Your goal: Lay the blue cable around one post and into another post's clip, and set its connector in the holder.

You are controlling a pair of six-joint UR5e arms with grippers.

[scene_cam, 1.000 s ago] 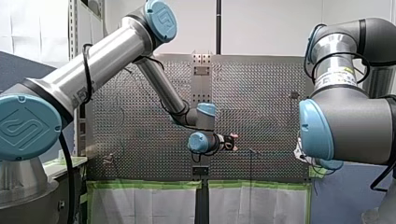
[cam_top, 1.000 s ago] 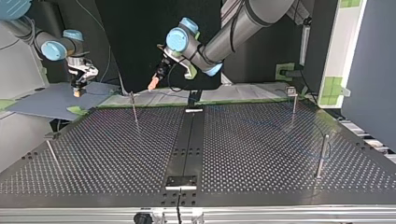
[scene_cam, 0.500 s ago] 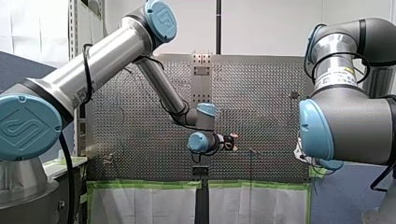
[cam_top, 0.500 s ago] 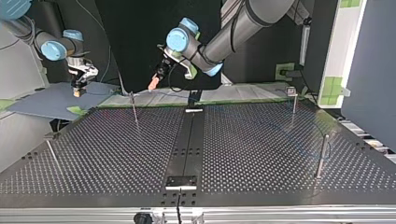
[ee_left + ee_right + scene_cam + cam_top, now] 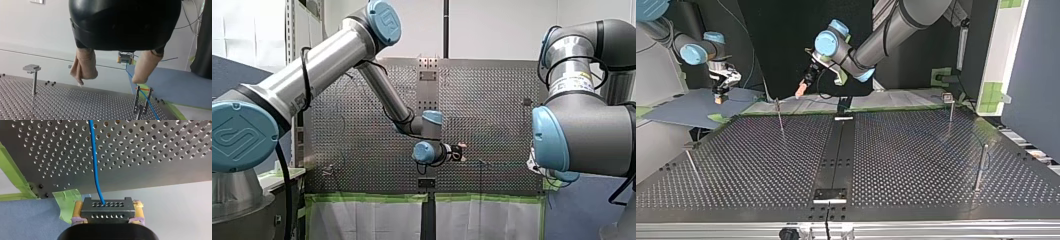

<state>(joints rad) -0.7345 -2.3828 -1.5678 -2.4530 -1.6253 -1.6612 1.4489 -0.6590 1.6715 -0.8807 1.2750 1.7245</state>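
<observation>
My right arm's fingers (image 5: 78, 211) pinch the black connector (image 5: 106, 208) just off the worktop (image 5: 150, 150) edge; its blue cable (image 5: 94, 157) passes a forked post (image 5: 141, 103) near my left arm's fingers (image 5: 85, 66), spread and empty

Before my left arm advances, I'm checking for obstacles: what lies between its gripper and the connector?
Left wrist view: a forked post, the blue cable running through it to the connector.

A plain white wall (image 5: 502, 30) rises beyond the perforated metal table's (image 5: 916, 150) far edge. Green masking tape (image 5: 372, 197) borders white sheeting (image 5: 367, 220) at its near edge.
</observation>
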